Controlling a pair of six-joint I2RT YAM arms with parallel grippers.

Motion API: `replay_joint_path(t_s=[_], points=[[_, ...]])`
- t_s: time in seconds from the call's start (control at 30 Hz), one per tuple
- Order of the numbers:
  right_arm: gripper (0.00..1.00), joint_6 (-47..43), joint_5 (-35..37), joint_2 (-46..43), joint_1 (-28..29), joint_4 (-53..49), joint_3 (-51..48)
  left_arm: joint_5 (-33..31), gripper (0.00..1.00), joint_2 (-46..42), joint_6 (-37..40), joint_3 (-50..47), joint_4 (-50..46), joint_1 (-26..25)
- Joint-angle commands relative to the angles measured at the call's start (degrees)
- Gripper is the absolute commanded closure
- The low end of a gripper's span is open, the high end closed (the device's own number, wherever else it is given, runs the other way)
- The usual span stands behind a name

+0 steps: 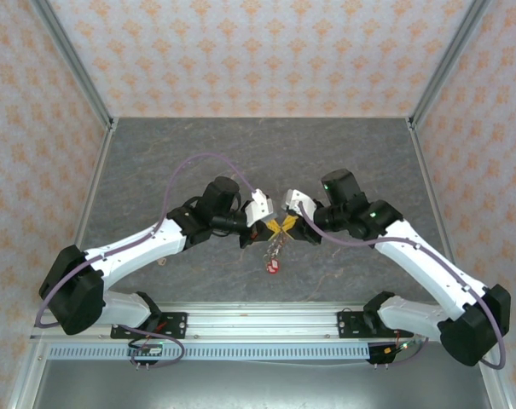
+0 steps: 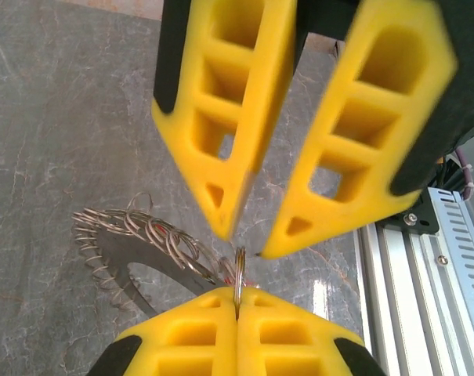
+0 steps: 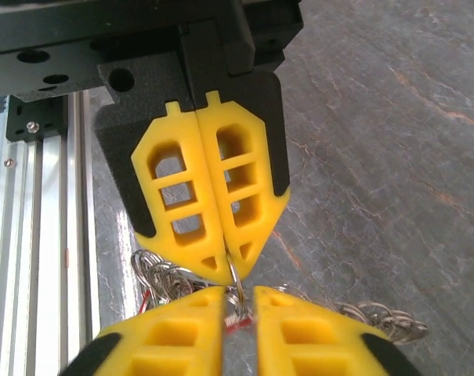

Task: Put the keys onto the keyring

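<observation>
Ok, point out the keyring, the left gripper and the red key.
the keyring (image 2: pixel 131 274), left wrist view, toothed dark rim.
left gripper (image 3: pixel 227 265), right wrist view, between its shut fingertips.
red key (image 1: pixel 273 267), top external view, its red head.

From above, the dangling keys (image 1: pixel 274 254) are too small to count. At the left wrist, the toothed keyring (image 2: pixel 131 278) passes behind, and a thin wire ring (image 2: pixel 239 276) is held in, the left gripper (image 2: pixel 237 301), whose fingers (image 2: pixel 182 341) the bottom edge cuts; the right gripper (image 2: pixel 248 243) is blurred
</observation>
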Motion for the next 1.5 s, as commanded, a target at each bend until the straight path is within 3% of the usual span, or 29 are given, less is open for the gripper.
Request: replay_joint_path(t_s=[0.0,0.27,0.6,1.07,1.17,1.47], points=[[0.8,2.92,0.98,-1.1,-0.55,0.7,-2.4,1.74,1.0,-0.13,-1.0,0.16,4.59,0.48],[0.8,7.15,-1.37,-1.71,-0.72,10.02,-6.94,2.68,1.0,-0.02,-1.68,0.37,5.49,0.5],[0.87,7.95,-2.66,-4.14,-1.36,15.67,-9.22,1.9,1.0,-1.26,-2.46,-1.26,6.3,0.44],[0.99,4.92,-4.28,-2.46,-1.49,13.22,-7.62,0.67,1.0,-1.56,-2.31,-1.44,5.74,0.44],[1.0,3.19,-4.33,-1.09,-1.46,10.04,-5.26,-0.3,0.9,-1.36,-0.85,-0.71,3.08,0.35],[1.0,1.31,-2.54,1.32,-0.24,4.37,-0.43,-1.54,0.88,0.43,2.62,1.39,-2.69,0.11]])
